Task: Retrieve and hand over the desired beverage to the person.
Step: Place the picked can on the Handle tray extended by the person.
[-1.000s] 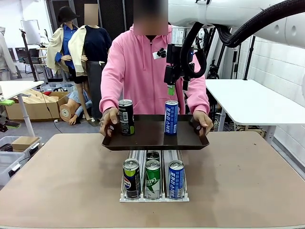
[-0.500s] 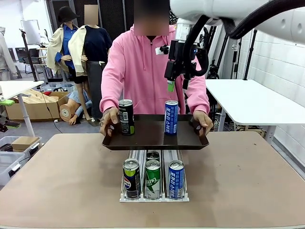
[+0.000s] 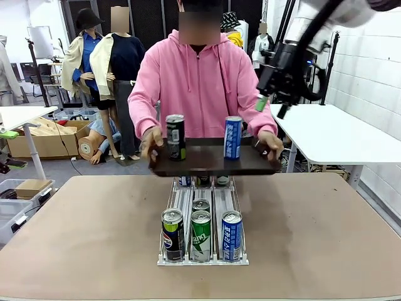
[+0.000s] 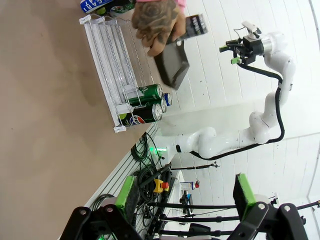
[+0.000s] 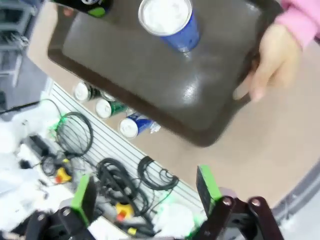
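Observation:
The person in a pink hoodie holds a dark tray in both hands over the table's far edge. A black can and a blue can stand upright on it. My right gripper hangs open and empty in the air beside the person's arm, above the tray's right end. Its wrist view looks down on the tray, the blue can and the person's hand. My left gripper is open, far from the rack, with nothing between its fingers.
A clear three-lane rack stands mid-table. At its front are a Pepsi can, a green can and a blue can, with more cans behind. A white table stands to the right.
My right gripper swung from above the blue can to the right of the person, staying open. The person lifted the tray and drew it back a little.

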Available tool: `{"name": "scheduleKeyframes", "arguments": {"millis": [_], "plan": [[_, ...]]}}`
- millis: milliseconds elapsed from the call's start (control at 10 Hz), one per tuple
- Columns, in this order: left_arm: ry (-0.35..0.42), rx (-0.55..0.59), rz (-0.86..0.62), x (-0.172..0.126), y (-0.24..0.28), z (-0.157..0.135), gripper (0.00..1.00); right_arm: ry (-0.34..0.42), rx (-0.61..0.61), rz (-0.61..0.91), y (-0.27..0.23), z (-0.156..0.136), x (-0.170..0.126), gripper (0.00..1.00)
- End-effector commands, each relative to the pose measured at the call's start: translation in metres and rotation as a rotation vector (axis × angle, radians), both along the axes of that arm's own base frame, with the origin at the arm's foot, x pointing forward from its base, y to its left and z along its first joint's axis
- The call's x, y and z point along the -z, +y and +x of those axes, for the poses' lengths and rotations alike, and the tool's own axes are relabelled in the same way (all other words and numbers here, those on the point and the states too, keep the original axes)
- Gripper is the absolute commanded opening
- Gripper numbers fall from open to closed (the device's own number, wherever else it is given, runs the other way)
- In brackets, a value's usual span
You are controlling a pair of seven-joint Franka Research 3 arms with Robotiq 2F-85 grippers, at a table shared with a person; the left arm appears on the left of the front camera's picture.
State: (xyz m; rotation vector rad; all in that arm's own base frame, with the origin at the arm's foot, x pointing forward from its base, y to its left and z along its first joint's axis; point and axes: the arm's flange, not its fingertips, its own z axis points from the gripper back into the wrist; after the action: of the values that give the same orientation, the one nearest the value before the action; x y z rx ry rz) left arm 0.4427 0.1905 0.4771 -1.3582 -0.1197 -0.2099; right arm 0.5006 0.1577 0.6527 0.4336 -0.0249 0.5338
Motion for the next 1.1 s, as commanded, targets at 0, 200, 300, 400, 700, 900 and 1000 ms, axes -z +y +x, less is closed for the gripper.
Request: {"name": "scheduleKeyframes", "arguments": {"millis": [0,200,300,400,700,900,1000], "plan": [[-0.004,-0.011,0.012,0.000,-0.002,-0.003,1.00,-0.058,0.061,0.121,-0.038,-0.047,0.029,1.00],[-0.004,-0.011,0.012,0.000,-0.002,-0.003,1.00,-0.096,0.140,0.279,-0.092,-0.074,0.041,1.00],[-0.004,-0.011,0.012,0.000,-0.002,-0.003,1.00,-0.113,0.195,0.379,-0.120,-0.081,0.051,1.00],[-0.004,-0.011,0.012,0.000,-0.002,-0.003,1.00,-0.119,0.253,0.459,-0.144,-0.087,0.063,1.00],[-0.004,-0.011,0.012,0.000,-0.002,-0.003,1.00,-0.130,0.367,0.698,-0.204,-0.092,0.114,1.00],[-0.004,-0.011,0.012,0.000,-0.002,-0.003,1.00,-0.149,0.412,0.797,-0.228,-0.092,0.147,1.00],[-0.004,-0.011,0.012,0.000,-0.002,-0.003,1.00,-0.177,0.404,0.842,-0.237,-0.091,0.157,1.00]]}}
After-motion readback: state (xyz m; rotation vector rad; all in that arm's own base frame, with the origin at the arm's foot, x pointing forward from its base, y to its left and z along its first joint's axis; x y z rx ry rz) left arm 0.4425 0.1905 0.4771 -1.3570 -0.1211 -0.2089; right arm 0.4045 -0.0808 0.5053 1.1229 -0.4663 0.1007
